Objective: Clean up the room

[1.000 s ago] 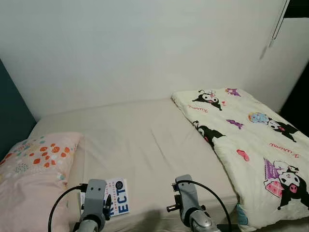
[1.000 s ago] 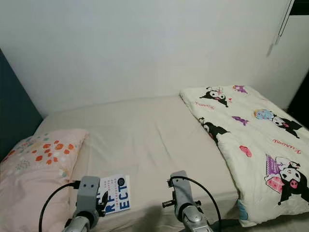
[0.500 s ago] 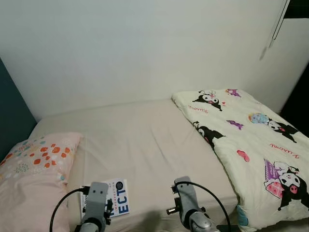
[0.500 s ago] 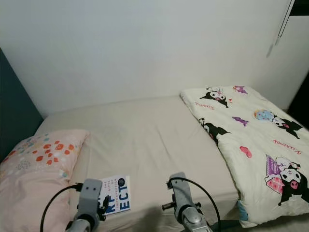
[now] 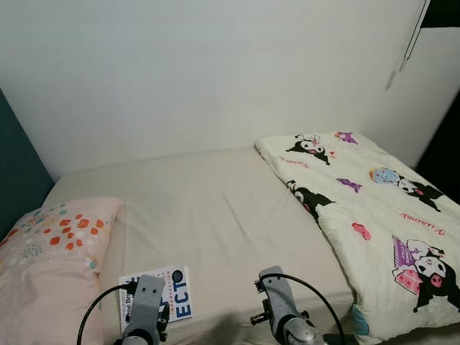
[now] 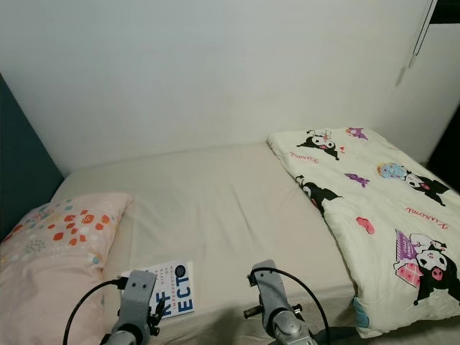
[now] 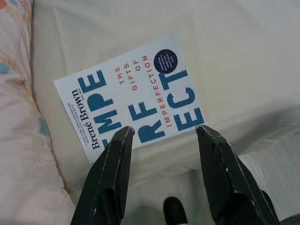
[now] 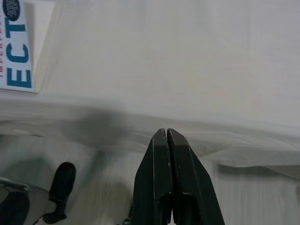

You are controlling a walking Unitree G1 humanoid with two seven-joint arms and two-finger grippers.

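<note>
A pink floral pillow (image 5: pixel 50 251), cut off at the left edge, lies on a cream-sheeted bed (image 5: pixel 215 208). Just right, near the bed's front edge, lies a white paperback book (image 7: pixel 131 93) reading "Brené Brown, The Gifts of Imperfection". The left gripper (image 7: pixel 161 133) hovers spread wide, empty, before it. The right gripper (image 8: pixel 166 133) is pressed closed, empty. A cartoon-printed white quilt (image 5: pixel 374 208) covers the right side.

Bare sheet (image 5: pixel 215 215) between pillow (image 5: pixel 43 251) and quilt (image 5: pixel 374 215)

left end effector (image 7: pixel 161 133) lower, book (image 5: pixel 162 295) more exposed
</note>
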